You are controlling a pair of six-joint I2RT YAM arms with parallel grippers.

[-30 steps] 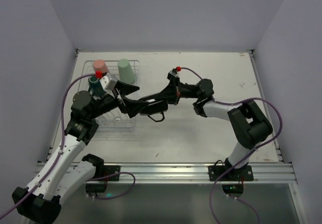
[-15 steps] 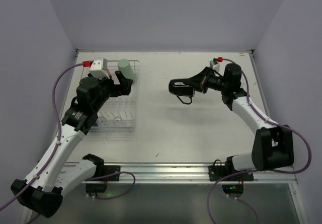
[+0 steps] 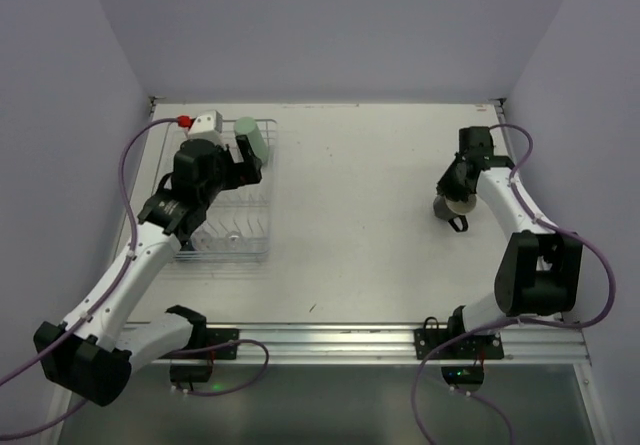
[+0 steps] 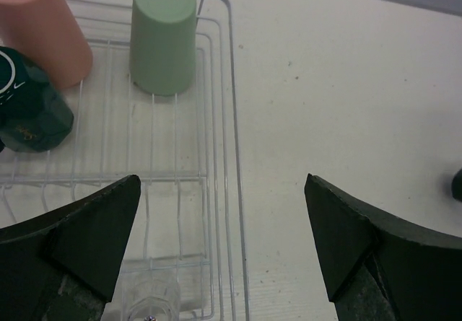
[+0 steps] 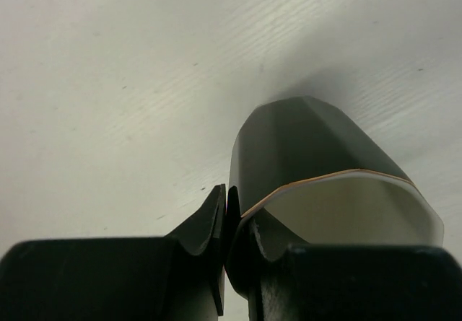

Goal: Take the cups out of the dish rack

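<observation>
Bench (image 3: 380,215) carries the dish rack (image 3: 262,227) at its far left. In the rack I see a mint-green cup (image 4: 163,36) and a salmon-pink cup (image 4: 43,29) upside down at the far end, a dark teal cup (image 4: 29,104) beside the pink one, and a clear glass (image 4: 148,296) nearer me. The black mug (image 5: 310,148) is far right, well apart from the rack, its rim pinched in my right pincer (image 5: 227,205), on the bench or just above, I cannot tell, while my left pincer (image 4: 222,191) hangs wide and empty over the rack's right rim.
</observation>
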